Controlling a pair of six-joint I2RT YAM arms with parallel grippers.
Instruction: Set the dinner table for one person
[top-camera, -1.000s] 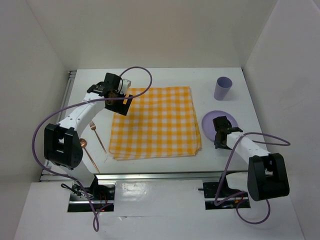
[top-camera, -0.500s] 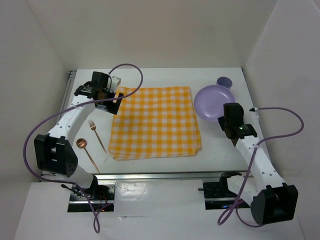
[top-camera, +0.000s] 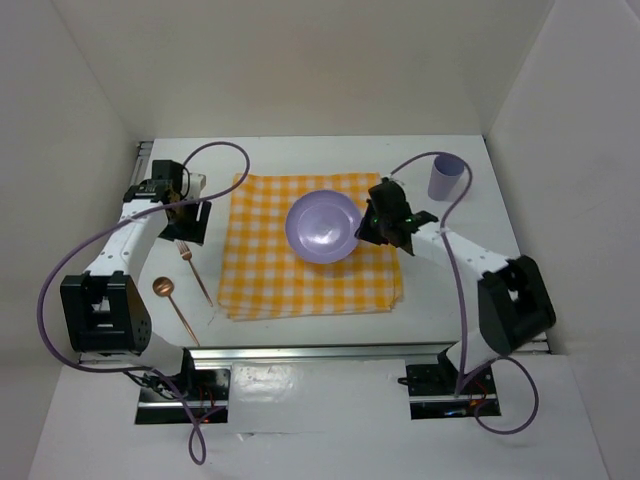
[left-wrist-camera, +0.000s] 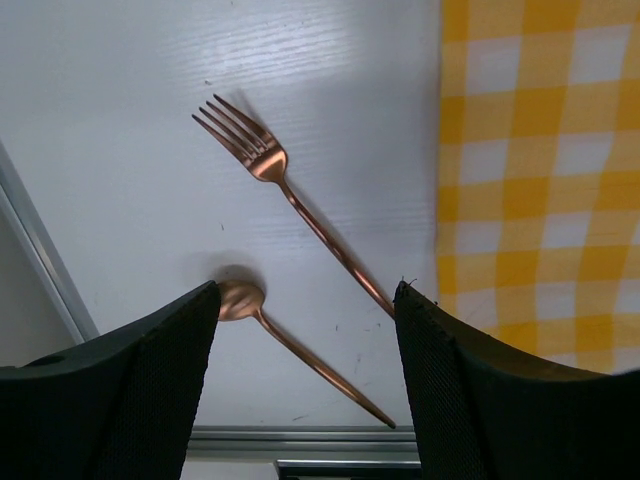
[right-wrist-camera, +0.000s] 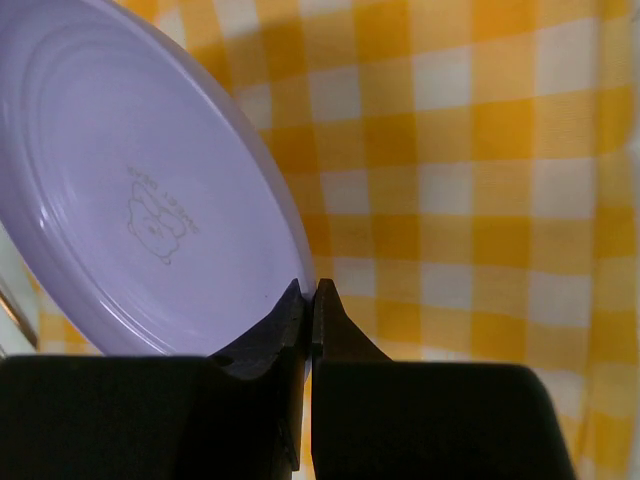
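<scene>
Beneath both claws the dinner table (top-camera: 300, 155) is spread, a white top with metal rails at its edges and white walls around it. Between the left claw (top-camera: 186, 218) and the right claw (top-camera: 374, 226) a yellow-and-white checked cloth (top-camera: 270, 270) is laid flat on the middle of the table. Its left edge is seen just to the right of the left claw, and its right edge passes under the right claw.

A lilac plate (top-camera: 322, 226) is held out to the left of the right claw, over the centre of the cloth. The claw's two fingers are pinched tight on the plate's right rim. From the right wrist the plate is seen tilted, but whether its far edge touches the cloth cannot be told.

A lilac cup (top-camera: 445, 177) is stood upright on bare table, behind and to the right of the right claw, off the cloth.

The left claw is spread wide, with nothing gripped. A copper fork (left-wrist-camera: 290, 190) is seen on the bare table between its fingers, tines toward the claw. A copper spoon (left-wrist-camera: 290, 345) is laid farther from the claw than the fork, apart from the fork.
</scene>
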